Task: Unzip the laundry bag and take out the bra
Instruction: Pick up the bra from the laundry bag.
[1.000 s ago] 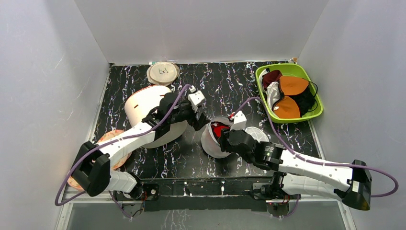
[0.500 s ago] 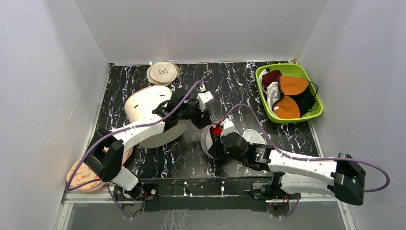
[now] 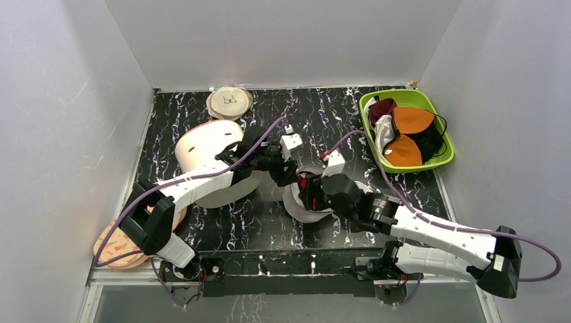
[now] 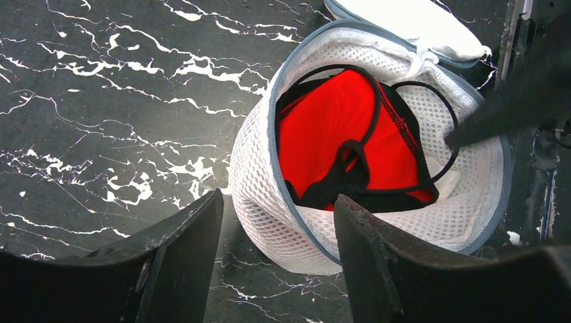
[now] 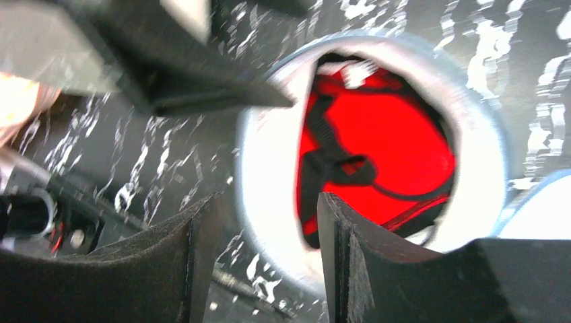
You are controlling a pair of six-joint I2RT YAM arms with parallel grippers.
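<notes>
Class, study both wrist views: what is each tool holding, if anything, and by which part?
Nothing is held: the left tool and right tool both stand open over the rim of the laundry bag; the bra lies inside.

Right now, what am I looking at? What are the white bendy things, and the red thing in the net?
Those are two robot arms, the left arm and the right arm, seen from a camera high above. The other two pictures come from a small camera on each wrist; the dark prongs there are the left end effector and the right end effector. Both stand open, holding nothing. On the black table sits a mesh laundry bag, unzipped, with the red bra inside. A green tray holds more clothes.
</notes>
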